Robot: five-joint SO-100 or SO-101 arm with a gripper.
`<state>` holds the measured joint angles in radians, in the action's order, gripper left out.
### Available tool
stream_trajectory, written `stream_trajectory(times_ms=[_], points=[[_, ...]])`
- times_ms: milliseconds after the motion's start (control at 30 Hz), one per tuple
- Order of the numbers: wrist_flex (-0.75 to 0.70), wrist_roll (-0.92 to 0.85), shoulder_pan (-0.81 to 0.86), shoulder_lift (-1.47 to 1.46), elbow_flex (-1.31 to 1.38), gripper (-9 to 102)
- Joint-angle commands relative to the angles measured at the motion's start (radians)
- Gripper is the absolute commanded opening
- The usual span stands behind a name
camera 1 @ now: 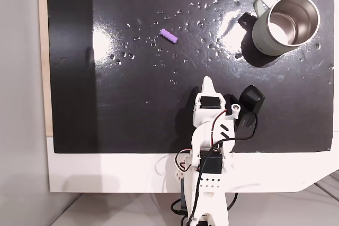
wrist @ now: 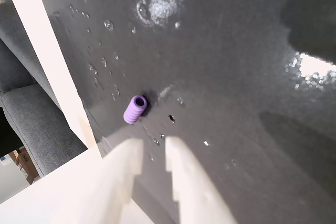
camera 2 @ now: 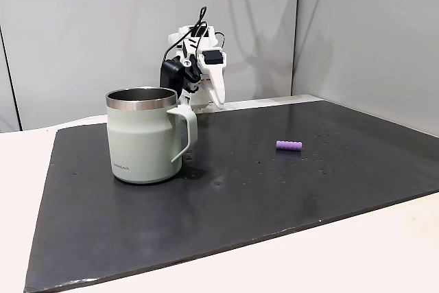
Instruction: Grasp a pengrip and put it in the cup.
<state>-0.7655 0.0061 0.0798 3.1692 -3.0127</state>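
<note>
Can't tell from my end if tips of gripper meet: wrist view blurs fingers, bottom edge cuts them. Arm base runs off bottom of a fixed view (cables too). Cup hides mat behind it.

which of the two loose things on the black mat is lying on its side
The pengrip, the tiny purple ridged cylinder, lies flat on the mat; the cup stands upright, mouth up.

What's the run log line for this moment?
hand: empty, can't tell if tips meet | pengrip: lying on mat, untouched | cup: upright, empty
</note>
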Motion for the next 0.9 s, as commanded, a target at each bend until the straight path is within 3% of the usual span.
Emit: stream_trajectory(times_ms=[0, 433, 667, 867], points=[[0.021, -0.046, -0.043, 0.009, 0.008, 0], [-0.006, -0.026, -0.06, 0.009, 0.04, 0], [-0.133, -0.026, -0.15, -0.028, 0.29, 0], [-0.199, 0.054, -0.186, -0.331, 0.606, 0]])
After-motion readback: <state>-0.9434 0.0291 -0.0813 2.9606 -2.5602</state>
